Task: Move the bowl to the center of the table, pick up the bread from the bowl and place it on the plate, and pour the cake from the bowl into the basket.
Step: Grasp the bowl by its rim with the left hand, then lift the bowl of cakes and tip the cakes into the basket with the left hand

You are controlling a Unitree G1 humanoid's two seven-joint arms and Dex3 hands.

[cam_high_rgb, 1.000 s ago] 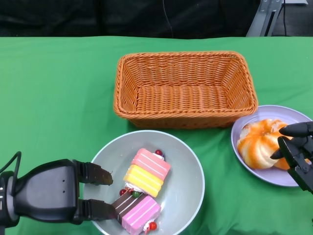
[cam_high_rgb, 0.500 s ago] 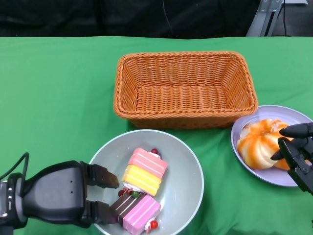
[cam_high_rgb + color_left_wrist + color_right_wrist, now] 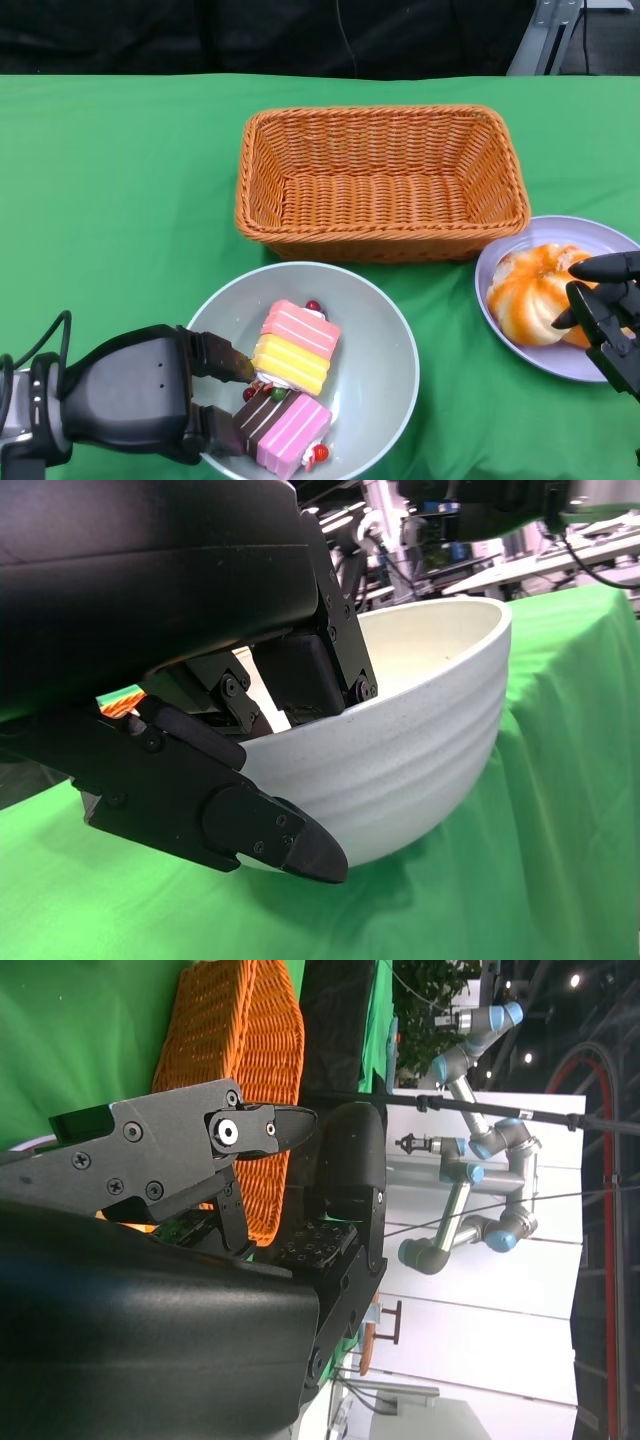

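Observation:
A pale grey bowl (image 3: 375,330) sits near the table's front, holding striped cake pieces (image 3: 295,348). My left hand (image 3: 150,392) is open around the bowl's near-left rim, with fingers inside and under the wall, as the left wrist view shows on the bowl (image 3: 420,750). A swirled orange bread (image 3: 530,292) lies on the lilac plate (image 3: 560,229) at the right. My right hand (image 3: 607,300) hovers at the plate's right side with its fingers apart, holding nothing. The orange wicker basket (image 3: 380,180) stands empty behind the bowl.
Green cloth (image 3: 110,190) covers the table, with bare cloth to the left of the basket. The right wrist view shows the basket (image 3: 245,1050) beyond my fingers and robot arms in the room behind.
My left hand has shifted slightly right. The right hand has stayed put over the plate.

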